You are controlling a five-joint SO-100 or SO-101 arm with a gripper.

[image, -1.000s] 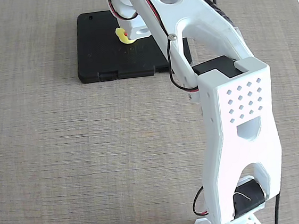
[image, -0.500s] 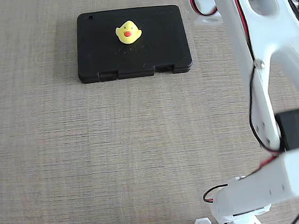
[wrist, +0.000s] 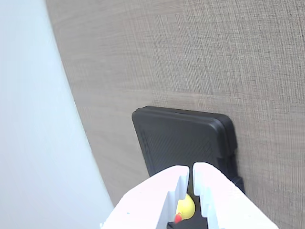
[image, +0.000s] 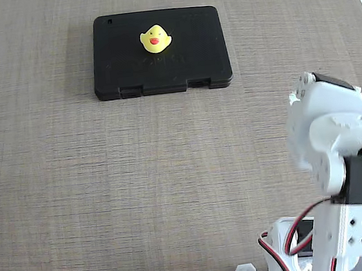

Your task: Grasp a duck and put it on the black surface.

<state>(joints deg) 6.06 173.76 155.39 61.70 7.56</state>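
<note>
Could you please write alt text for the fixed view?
A tiny yellow rubber duck sits on a flat matte-black plastic slab on a wood-grain table. The white robot arm is folded at lower right.

Bright, even light with soft shadows; the fixed view shows the arm (image: 339, 158) blurred.

White arm (image: 328, 134) — red-black cables (image: 289, 235)
</note>
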